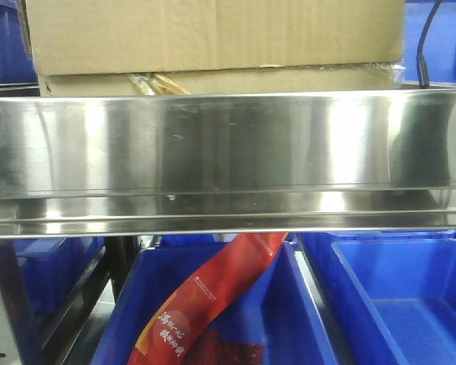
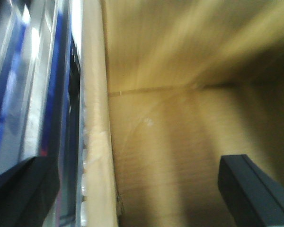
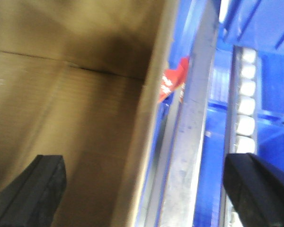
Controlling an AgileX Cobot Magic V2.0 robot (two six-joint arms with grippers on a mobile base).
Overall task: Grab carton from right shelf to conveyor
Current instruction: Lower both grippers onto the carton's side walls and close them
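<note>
**Carton** (image 1: 213, 34). Held on the upper tier of the right shelf (image 1: 228, 144), behind the broad steel front rail, so that only its upper part is seen from the front. A tuft of amber tape (image 1: 156, 82) shows just above the rail. Bare cardboard interior is seen in both wrist views, so the top is judged to be open.

**Left gripper** (image 2: 135, 165). Jaws spread wide, nothing clamped. One finger is seen outside the carton and the other inside, with a side wall between them. Contact cannot be told, as the picture is blurred.

**Right gripper** (image 3: 146, 163). Likewise wide open and empty. The opposite side wall is straddled, one finger over the cardboard interior and the other out over the shelf edge.

**Blue bins** (image 1: 395, 304). Lower tier, with a red packet (image 1: 213, 289) lying in one. Not concerned in the task.

**Conveyor.** Not in view.

**Step in hand (judged).** The two side walls are to be pinched for a two-armed lift.

**Handling notes**
- Each wall should be taken deep between the jaws rather than at the rim, where corrugated board is likely to fold.
- Both grippers should be closed together, so that the carton is not skewed.
- The carton should be raised level until its base is clear of the front rail, and only then drawn out.
- With an uneven lift, a wall may be torn or the rail caught.
</note>
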